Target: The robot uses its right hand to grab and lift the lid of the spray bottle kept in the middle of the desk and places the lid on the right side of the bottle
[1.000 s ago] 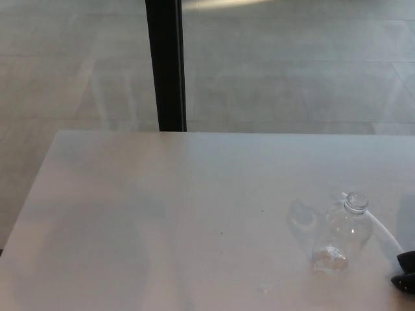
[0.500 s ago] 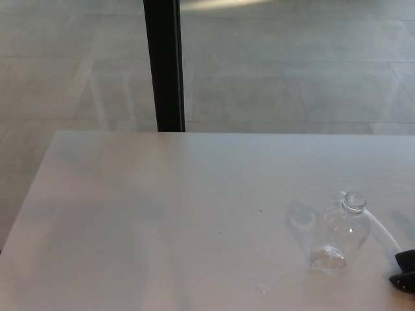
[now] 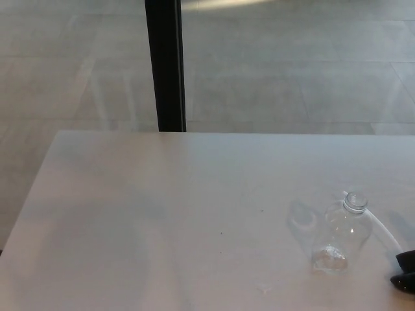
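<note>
- A clear spray bottle [image 3: 342,234] stands upright on the pale desk [image 3: 162,214], over toward the right side of the view and near the front edge.
- Its lid is off, leaving the neck open.
- A thin white tube [image 3: 384,231] curves away from the bottle's neck toward the right and downward across the tabletop.
- The bottle casts a faint grey shadow [image 3: 302,217] on the desk just to its left.
- Only a sliver of the removed spray lid [image 3: 405,271] shows, two black tips poking in at the lower right corner, close to the bottle but not touching it.
- With the right hand out of view, I cannot tell whether its fingers are spread or closed.
- The left hand does not appear anywhere in the view.
- Beyond the far edge of the desk a black vertical post [image 3: 165,65] rises, with a grey tiled floor [image 3: 292,71] stretching behind it.
</note>
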{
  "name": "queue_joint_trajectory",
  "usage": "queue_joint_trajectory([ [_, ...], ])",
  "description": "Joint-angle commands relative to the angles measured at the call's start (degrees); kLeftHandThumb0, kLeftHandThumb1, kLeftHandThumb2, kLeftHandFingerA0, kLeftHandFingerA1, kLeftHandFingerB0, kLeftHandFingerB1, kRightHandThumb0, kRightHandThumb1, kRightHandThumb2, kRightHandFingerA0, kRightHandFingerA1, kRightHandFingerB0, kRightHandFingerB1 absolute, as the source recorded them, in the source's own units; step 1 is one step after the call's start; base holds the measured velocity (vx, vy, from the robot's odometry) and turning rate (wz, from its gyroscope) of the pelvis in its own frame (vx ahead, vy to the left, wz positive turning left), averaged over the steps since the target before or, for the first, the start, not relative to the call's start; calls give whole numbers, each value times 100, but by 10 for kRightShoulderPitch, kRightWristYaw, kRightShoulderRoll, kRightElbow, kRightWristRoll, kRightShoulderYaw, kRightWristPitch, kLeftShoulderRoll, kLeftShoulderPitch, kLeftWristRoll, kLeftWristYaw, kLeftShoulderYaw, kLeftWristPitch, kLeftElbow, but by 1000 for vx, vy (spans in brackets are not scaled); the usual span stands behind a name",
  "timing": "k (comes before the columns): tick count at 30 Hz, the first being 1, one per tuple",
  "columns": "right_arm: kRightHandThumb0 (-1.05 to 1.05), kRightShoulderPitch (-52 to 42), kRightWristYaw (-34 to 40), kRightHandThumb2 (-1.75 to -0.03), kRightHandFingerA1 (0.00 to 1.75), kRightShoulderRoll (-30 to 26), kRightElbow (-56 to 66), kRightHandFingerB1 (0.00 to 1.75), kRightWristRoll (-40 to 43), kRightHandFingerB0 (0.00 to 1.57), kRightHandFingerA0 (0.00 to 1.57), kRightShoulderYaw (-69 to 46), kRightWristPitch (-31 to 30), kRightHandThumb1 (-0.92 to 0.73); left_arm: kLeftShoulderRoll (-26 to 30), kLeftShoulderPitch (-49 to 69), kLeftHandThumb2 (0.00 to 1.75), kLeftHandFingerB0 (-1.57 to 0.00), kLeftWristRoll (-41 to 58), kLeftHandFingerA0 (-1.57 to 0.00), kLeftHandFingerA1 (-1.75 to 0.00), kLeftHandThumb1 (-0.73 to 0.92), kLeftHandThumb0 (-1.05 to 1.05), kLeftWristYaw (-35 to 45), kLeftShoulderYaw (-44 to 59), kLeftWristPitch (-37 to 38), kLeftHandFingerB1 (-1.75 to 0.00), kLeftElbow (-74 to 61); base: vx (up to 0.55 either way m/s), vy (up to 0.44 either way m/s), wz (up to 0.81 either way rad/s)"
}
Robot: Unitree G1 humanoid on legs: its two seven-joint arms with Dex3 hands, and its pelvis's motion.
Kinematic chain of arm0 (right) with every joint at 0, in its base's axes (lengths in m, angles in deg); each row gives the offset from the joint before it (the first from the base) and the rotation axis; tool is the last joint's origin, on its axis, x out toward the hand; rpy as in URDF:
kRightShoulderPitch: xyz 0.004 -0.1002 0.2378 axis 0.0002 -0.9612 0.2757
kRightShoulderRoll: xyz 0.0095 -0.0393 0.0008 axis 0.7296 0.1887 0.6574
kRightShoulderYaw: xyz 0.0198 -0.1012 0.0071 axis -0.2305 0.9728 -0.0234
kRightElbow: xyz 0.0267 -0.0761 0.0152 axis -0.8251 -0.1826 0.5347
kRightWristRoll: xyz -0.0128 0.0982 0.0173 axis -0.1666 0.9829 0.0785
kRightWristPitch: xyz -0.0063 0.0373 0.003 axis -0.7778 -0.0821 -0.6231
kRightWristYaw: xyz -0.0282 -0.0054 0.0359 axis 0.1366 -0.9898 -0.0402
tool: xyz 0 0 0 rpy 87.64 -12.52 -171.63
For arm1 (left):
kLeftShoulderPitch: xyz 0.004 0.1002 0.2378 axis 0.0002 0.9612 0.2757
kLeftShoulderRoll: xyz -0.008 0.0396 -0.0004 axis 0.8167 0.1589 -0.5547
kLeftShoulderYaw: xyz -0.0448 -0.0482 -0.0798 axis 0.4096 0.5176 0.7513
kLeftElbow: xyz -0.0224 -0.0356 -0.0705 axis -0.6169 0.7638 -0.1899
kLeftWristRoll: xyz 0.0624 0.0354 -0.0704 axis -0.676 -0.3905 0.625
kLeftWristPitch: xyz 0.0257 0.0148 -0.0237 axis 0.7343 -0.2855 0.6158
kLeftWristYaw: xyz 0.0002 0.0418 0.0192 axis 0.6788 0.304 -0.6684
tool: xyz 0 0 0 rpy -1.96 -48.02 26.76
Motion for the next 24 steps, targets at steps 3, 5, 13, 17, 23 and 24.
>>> queue_joint_trajectory([
  [3, -101, -1, 1, -100, 29, -8, 2, 6, 18, 8, 0, -1, -11, -65, 15, 0, 75, -45, 3, -66, -115, 49, -105, 0, 1, 8, -104, 1, 0, 0, 0],
  [5, -101, 0, 1, -100, 29, -9, 2, 6, 20, 8, 0, 0, -11, -65, 16, 1, 75, -45, 3, -66, -115, 49, -105, 0, 1, 8, -104, 1, 0, 0, 0],
  [13, -101, 3, 2, -100, 29, -14, 3, 6, 22, 8, 0, 1, -13, -65, 13, 0, 75, -45, 4, -66, -115, 49, -105, 0, 1, 9, -104, 1, 0, 0, 0],
  [17, -101, 3, 2, -100, 29, -14, 4, 6, 23, 8, 0, 1, -14, -65, 14, 0, 75, -45, 5, -66, -115, 49, -105, 1, 2, 9, -104, 0, 0, 0, 0],
  [23, -101, 3, 2, -100, 29, -15, 4, 6, 23, 8, 0, 1, -14, -65, 14, 0, 75, -45, 4, -66, -115, 49, -105, 1, 2, 9, -104, 0, 0, 0, 0],
  [24, -101, 3, 2, -100, 29, -15, 4, 6, 23, 8, 0, 1, -15, -65, 14, 0, 75, -45, 4, -66, -115, 49, -105, 1, 2, 9, -104, 0, 0, 0, 0],
])
